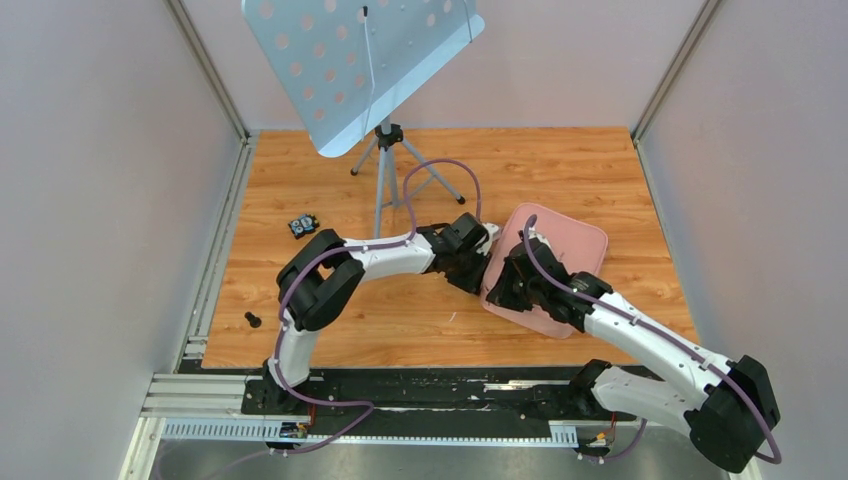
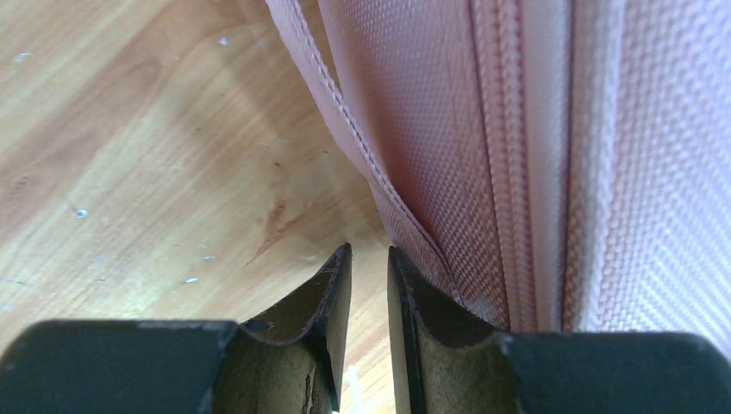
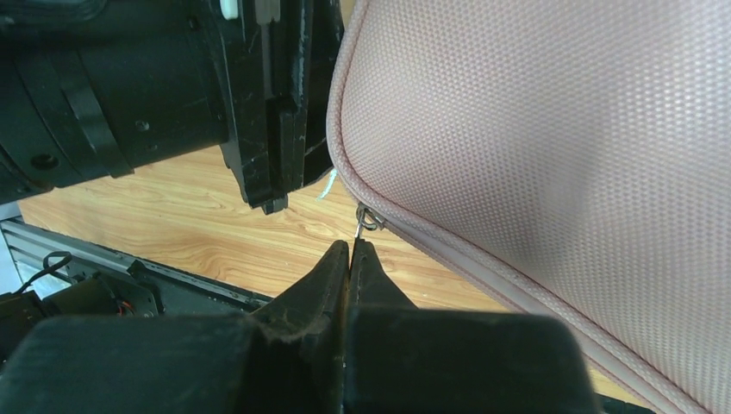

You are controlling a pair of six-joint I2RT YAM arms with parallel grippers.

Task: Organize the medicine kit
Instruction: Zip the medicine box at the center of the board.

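The medicine kit (image 1: 565,245) is a pink zip case lying closed on the wooden table, right of centre. Its woven side and zip track (image 2: 517,129) fill the right half of the left wrist view, and its lid (image 3: 534,129) fills the right wrist view. My left gripper (image 1: 482,268) sits at the case's left edge. Its jaws (image 2: 369,252) stand narrowly open with only wood between them, and the right finger rests against the case's seam. My right gripper (image 3: 351,244) is shut on the thin metal zipper pull (image 3: 368,219) at the case's near-left corner. The contents are hidden.
A perforated music stand (image 1: 360,60) on a tripod (image 1: 385,170) stands at the back, left of centre. A small dark item (image 1: 303,226) lies behind the left arm, and a black bit (image 1: 252,320) near the left front edge. Grey walls enclose the table.
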